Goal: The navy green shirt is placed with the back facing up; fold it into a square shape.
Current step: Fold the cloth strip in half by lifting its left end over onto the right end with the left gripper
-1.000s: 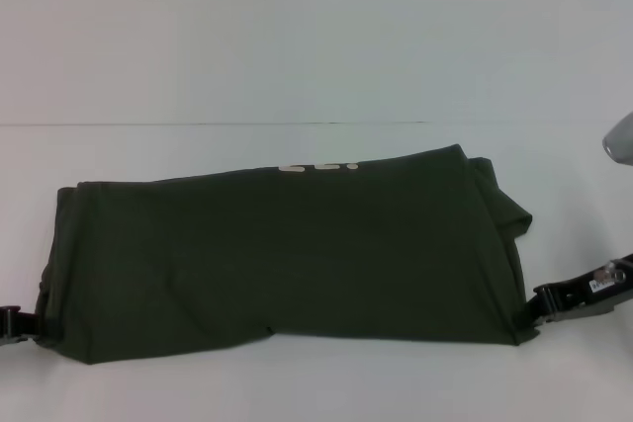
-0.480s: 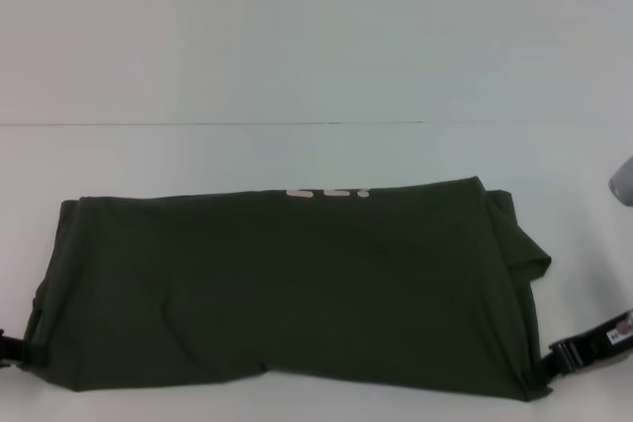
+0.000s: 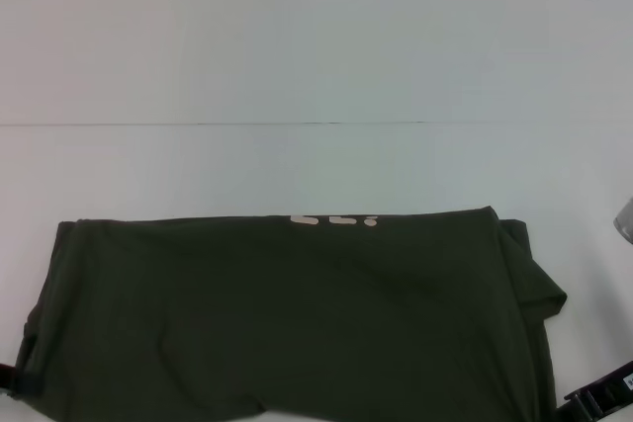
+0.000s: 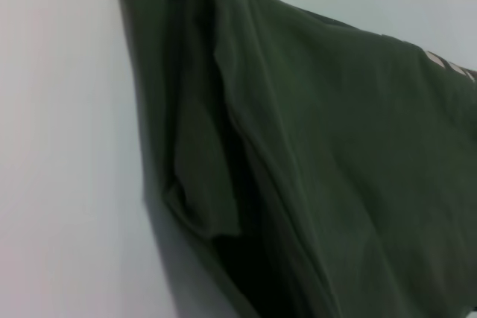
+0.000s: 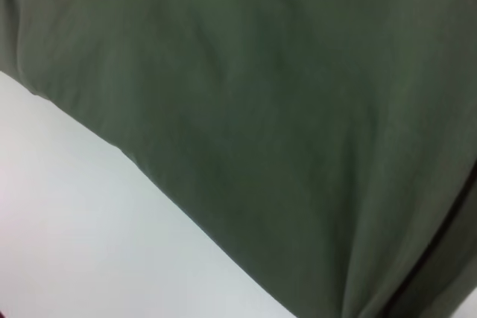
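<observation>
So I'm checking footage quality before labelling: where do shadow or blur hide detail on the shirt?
Head view: the navy green shirt is evenly lit, its pale print soft-edged. Left wrist view: deep shadow fills the sleeve fold. Right wrist view: close fabric looks blurred, weave unreadable.

The navy green shirt [image 3: 287,313] lies folded into a wide band across the near part of the table [image 3: 316,46], its near edge past the head view's lower border. The print [image 3: 334,219] sits on the shirt's far edge, near the middle. The left gripper [image 3: 8,379] is at the shirt's near-left corner; the right gripper [image 3: 599,397] is at its near-right corner. A folded sleeve [image 3: 534,279] lies at the right end.
</observation>
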`<move>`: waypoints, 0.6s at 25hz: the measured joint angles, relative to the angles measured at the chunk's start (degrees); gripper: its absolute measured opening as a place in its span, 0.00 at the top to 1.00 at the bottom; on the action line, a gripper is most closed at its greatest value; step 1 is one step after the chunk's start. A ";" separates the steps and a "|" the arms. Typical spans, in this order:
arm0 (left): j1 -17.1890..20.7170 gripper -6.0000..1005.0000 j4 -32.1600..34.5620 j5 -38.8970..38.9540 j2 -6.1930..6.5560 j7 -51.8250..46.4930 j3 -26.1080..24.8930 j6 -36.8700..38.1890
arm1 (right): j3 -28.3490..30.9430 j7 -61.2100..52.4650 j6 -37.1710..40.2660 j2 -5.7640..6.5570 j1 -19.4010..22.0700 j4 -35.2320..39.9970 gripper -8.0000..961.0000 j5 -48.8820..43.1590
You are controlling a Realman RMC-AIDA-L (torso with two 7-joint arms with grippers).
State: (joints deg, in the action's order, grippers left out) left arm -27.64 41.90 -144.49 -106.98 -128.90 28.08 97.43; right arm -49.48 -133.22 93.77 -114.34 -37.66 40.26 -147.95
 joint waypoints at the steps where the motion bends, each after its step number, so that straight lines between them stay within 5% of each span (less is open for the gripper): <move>1: -0.04 0.96 0.01 -0.18 0.01 0.00 -0.01 0.41 | 0.00 0.09 0.27 0.00 0.01 0.00 0.95 -0.11; 15: -0.20 0.96 0.02 -0.21 0.00 0.36 -0.84 0.24 | 0.75 -0.35 1.96 0.93 -0.20 0.86 0.93 0.05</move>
State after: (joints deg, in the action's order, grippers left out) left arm -27.84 41.92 -144.70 -106.98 -128.54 27.24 97.67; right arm -48.73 -133.58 95.73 -113.42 -37.87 41.12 -147.90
